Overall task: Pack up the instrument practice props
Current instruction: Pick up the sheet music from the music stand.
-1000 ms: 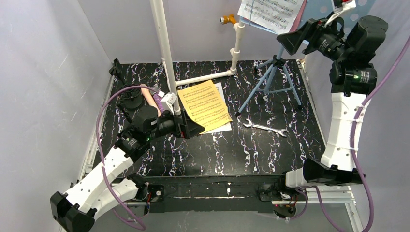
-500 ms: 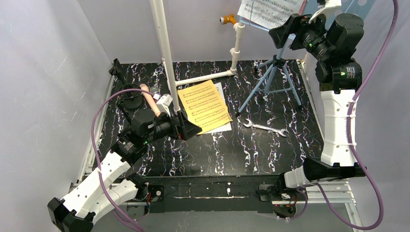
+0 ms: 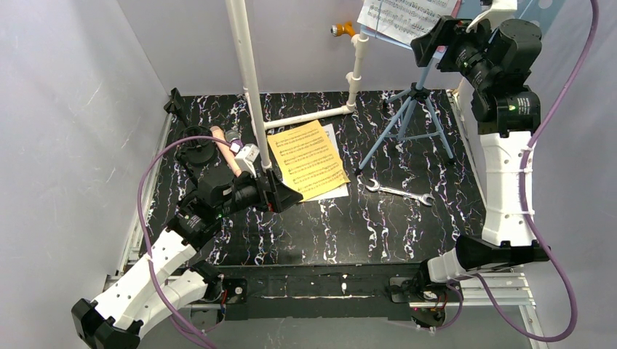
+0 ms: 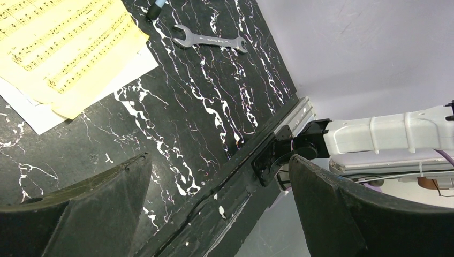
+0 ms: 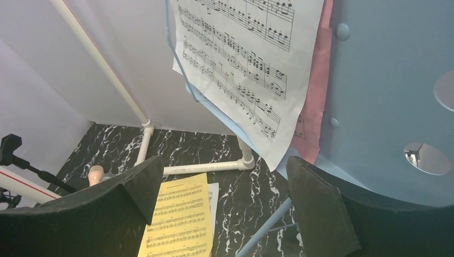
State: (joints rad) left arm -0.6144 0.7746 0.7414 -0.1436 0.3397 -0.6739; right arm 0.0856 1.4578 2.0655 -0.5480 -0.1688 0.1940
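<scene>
My left claw (image 3: 282,195) sits well above the near left of the table (image 3: 349,233), jaws spread wide and holding nothing. Its own camera looks past them at the tabletop with the pages and the wrench. Just beyond it the yellow music page (image 3: 307,158) lies flat on top of a white page (image 3: 336,190). The wrench (image 3: 399,192) is to their right, clear of the paper. Further left, past that arm, I can make out the peach microphone (image 3: 224,149) next to the black round holder (image 3: 195,145); the rest there is too hidden to call. The upright white pipe (image 3: 247,73) stands between those and the pages.

At the far right, my right claw (image 5: 222,176) is up high, jaws likewise spread and empty, pointed at the blue music stand (image 3: 411,120). A printed page (image 5: 241,59) rests on its rack (image 5: 385,80), with a pink sheet (image 5: 316,91) behind it.

I judge packing has barely begun, since nothing is gathered. The step in hand looks like taking the page off the stand. Next I would need to bring the right jaws around the page's lower edge. I would pinch paper only, not the rack's lip, and lift gently so the stand does not tip.
</scene>
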